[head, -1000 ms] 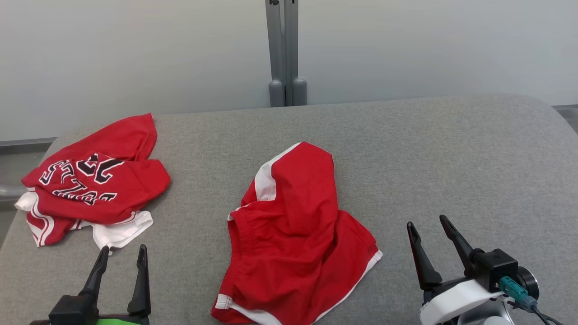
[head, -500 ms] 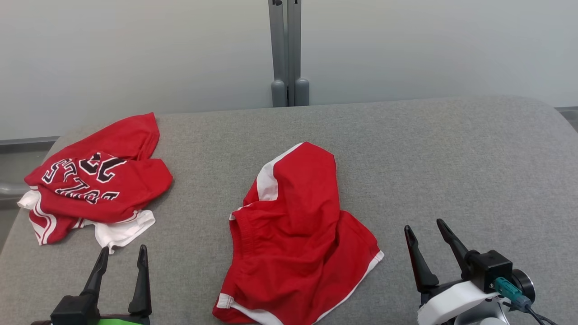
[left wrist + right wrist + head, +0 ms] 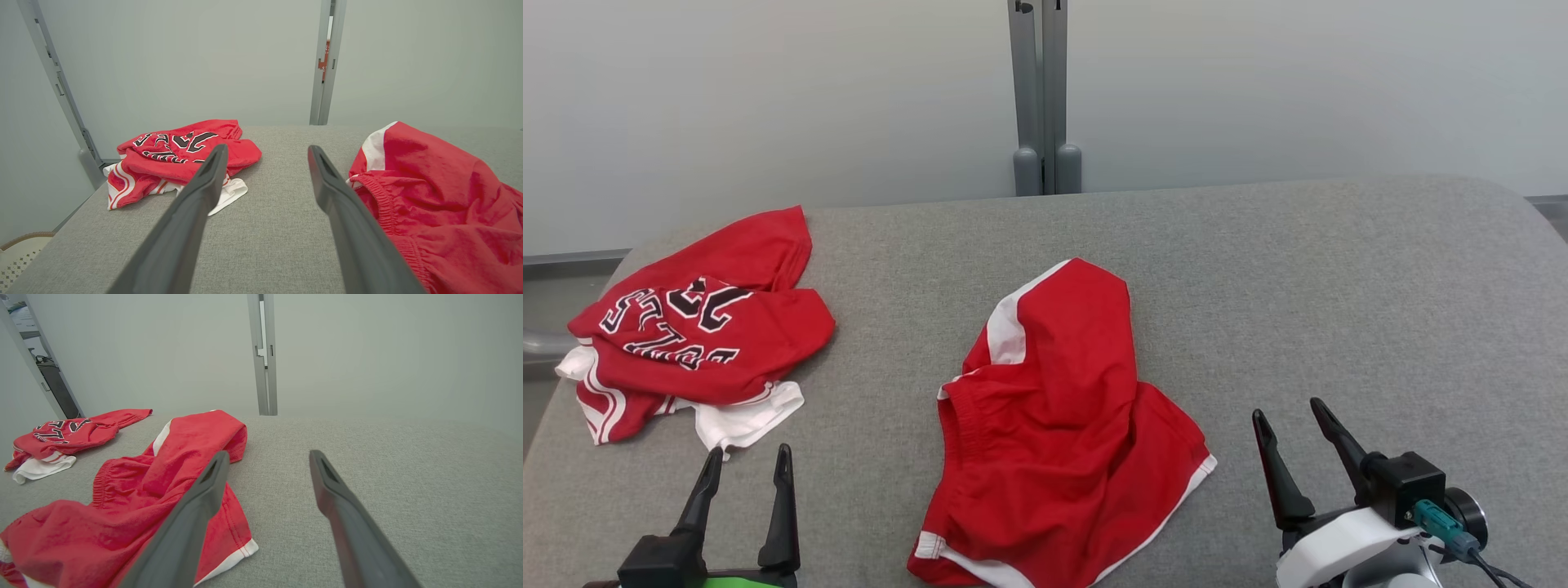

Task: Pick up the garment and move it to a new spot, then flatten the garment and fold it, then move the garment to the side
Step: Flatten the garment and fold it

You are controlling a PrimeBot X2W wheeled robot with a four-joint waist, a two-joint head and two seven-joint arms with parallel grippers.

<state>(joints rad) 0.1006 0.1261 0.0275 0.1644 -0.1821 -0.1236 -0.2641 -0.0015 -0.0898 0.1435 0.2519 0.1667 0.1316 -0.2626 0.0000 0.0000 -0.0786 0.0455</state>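
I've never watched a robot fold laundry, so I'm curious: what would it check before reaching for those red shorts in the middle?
1. Left gripper open and empty: ok.
2. Right gripper open and empty: ok.
3. Red shorts lie between the grippers, untouched: ok.
4. Shorts flat: not ok, crumpled and doubled over.
5. Red jersey lies apart from the shorts: ok.
6. Grey surface bare on the robot's right for a new spot: ok.
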